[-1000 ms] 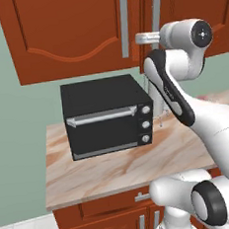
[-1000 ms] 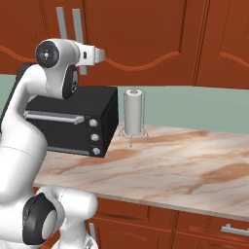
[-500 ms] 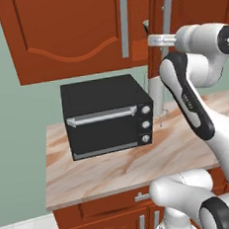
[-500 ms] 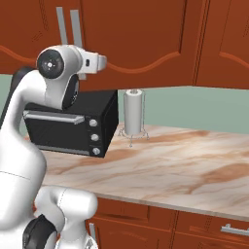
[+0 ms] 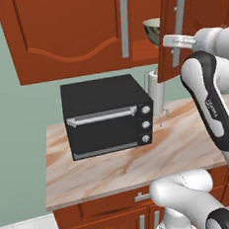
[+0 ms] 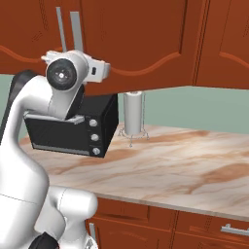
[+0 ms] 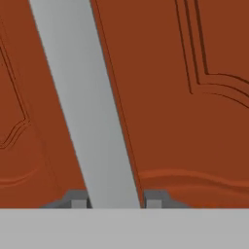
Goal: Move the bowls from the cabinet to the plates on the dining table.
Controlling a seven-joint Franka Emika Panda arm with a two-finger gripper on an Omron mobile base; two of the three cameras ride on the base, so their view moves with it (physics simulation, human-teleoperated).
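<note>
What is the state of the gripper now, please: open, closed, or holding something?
Gripper: closed on the grey bar handle of the cabinet door, which stands partly open.

You see only the left part of the bowl at upper right; the open cabinet door hides the rest.

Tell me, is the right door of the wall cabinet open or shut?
Partly open: the right door stands swung outward, and a bowl shows in the gap behind it.
</note>
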